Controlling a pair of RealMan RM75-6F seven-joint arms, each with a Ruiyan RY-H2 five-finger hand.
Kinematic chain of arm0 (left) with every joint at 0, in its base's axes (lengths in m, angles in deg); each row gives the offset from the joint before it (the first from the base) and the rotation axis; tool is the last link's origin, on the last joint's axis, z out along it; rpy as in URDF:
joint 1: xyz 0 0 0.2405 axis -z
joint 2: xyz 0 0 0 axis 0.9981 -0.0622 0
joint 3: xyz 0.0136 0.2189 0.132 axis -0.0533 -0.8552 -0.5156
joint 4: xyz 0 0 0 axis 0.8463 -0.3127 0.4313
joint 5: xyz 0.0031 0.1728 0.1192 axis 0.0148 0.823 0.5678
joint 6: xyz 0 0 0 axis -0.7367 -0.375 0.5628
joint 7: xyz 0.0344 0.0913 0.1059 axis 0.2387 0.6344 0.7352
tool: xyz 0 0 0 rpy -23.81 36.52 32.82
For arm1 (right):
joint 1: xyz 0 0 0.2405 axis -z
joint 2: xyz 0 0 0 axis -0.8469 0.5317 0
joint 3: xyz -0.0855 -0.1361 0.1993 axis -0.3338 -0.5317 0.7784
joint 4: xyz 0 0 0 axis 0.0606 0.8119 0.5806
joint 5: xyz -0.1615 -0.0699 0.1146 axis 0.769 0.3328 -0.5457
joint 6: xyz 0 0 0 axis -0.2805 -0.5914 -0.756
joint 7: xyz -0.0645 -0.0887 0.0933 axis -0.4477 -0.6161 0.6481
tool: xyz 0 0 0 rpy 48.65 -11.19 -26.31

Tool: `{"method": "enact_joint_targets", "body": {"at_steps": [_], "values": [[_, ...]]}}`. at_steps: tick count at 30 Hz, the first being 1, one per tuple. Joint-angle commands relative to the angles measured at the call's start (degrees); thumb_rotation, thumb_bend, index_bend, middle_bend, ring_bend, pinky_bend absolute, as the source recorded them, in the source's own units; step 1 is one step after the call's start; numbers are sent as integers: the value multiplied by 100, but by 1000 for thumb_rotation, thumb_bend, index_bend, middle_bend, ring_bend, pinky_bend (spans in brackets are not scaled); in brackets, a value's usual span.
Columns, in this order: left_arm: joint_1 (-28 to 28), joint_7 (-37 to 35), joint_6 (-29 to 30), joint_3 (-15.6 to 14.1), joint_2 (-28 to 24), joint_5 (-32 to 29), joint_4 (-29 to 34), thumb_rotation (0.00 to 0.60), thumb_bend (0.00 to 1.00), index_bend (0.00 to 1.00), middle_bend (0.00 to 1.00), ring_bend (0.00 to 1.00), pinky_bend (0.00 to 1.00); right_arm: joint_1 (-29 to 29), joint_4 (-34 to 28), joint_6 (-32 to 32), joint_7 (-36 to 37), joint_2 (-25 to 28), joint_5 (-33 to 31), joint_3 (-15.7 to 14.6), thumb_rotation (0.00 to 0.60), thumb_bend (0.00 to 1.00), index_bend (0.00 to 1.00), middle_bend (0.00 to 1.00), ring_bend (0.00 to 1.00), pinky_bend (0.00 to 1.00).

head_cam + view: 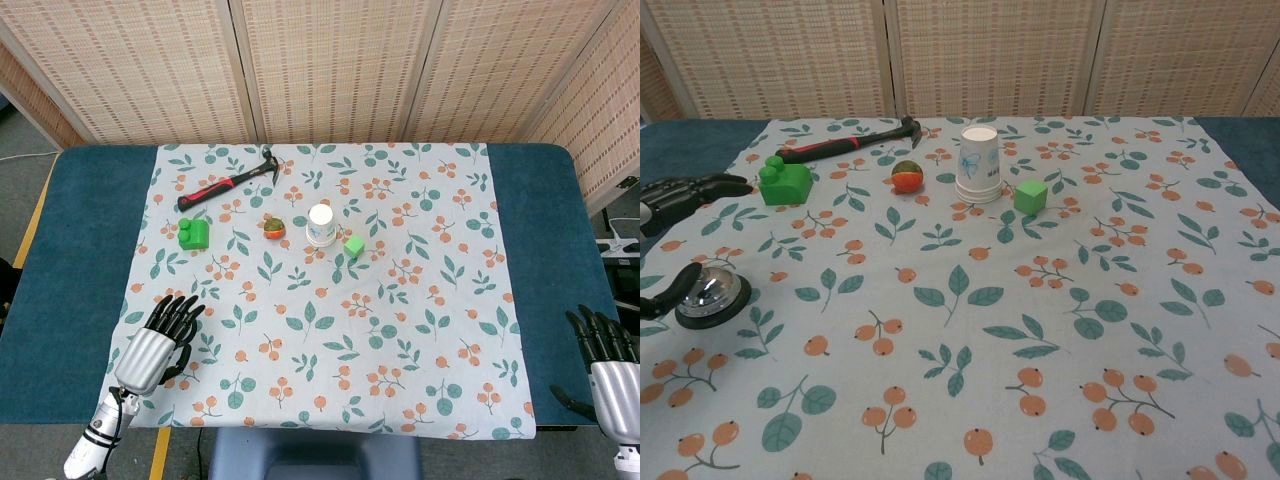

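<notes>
My left hand (pixel 160 340) hovers over the cloth's near left corner, holding nothing, its dark fingers spread and pointing away from me. In the chest view the left hand (pixel 680 195) shows at the left edge, with a silver dome on a black base (pixel 708 296), like a desk bell, just under it. The head view hides that dome beneath the hand. My right hand (pixel 605 360) is at the table's near right edge, fingers apart and empty, far from every object.
On the leaf-patterned cloth (pixel 400 330) lie a red-and-black hammer (pixel 228 180), a green studded block (pixel 194 234), an orange-and-green ball (pixel 274 227), an upturned white paper cup (pixel 320 224) and a green cube (pixel 354 246). Woven screens stand behind the blue table (pixel 540 230).
</notes>
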Motion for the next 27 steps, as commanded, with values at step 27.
{"method": "enact_joint_targets", "body": {"at_steps": [27], "values": [[474,-250,-1069,467,1000,-737,-1195,600,1000,0,0,0,31,9,-7,2,179,135,116,-74,600,16,0,0,0,82]]}}
